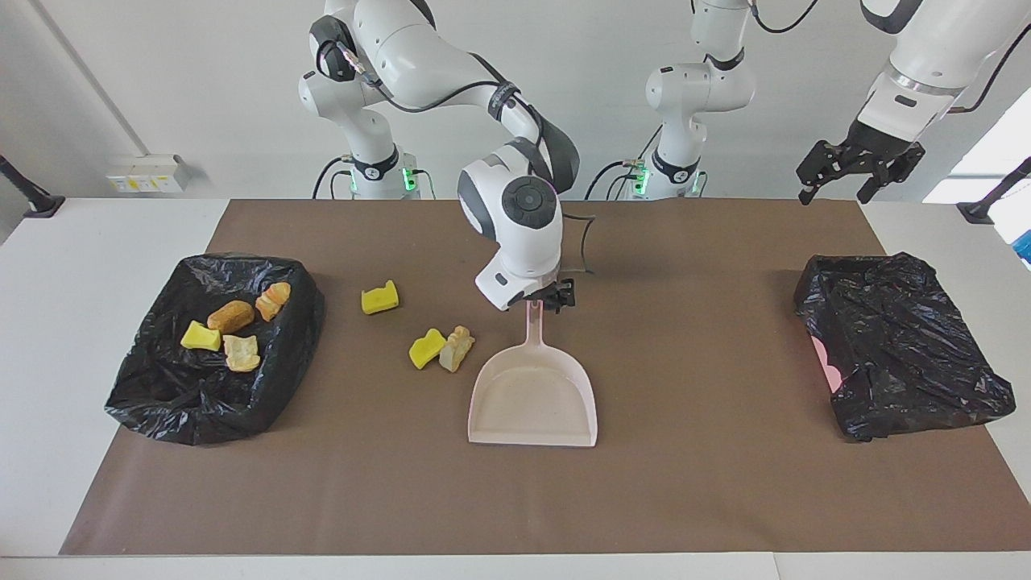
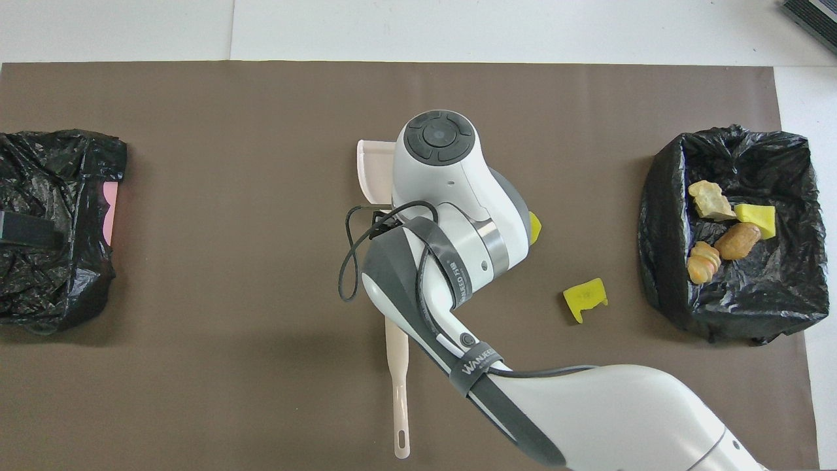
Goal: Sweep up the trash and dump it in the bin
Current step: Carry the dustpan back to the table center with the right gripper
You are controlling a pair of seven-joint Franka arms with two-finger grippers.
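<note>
A pale pink dustpan (image 1: 533, 399) lies flat on the brown mat, mouth away from the robots; the overhead view shows a corner of the dustpan (image 2: 369, 167) and the long handle (image 2: 399, 386) of another tool. My right gripper (image 1: 556, 296) is open above the dustpan's handle. Beside the pan lie two pieces of trash, a yellow lump (image 1: 426, 348) touching a tan chunk (image 1: 457, 348). Another yellow piece (image 1: 379, 298) (image 2: 585, 297) sits nearer the bin. The black-lined bin (image 1: 161, 395) (image 2: 660, 261) at the right arm's end holds several lumps (image 1: 230, 316). My left gripper (image 1: 858, 171) hangs open, waiting.
A second black bag (image 1: 902, 346) (image 2: 52, 268) with some pink showing lies at the left arm's end of the mat. A black cable (image 2: 350, 261) loops off the right wrist. White table borders the mat (image 1: 685, 499).
</note>
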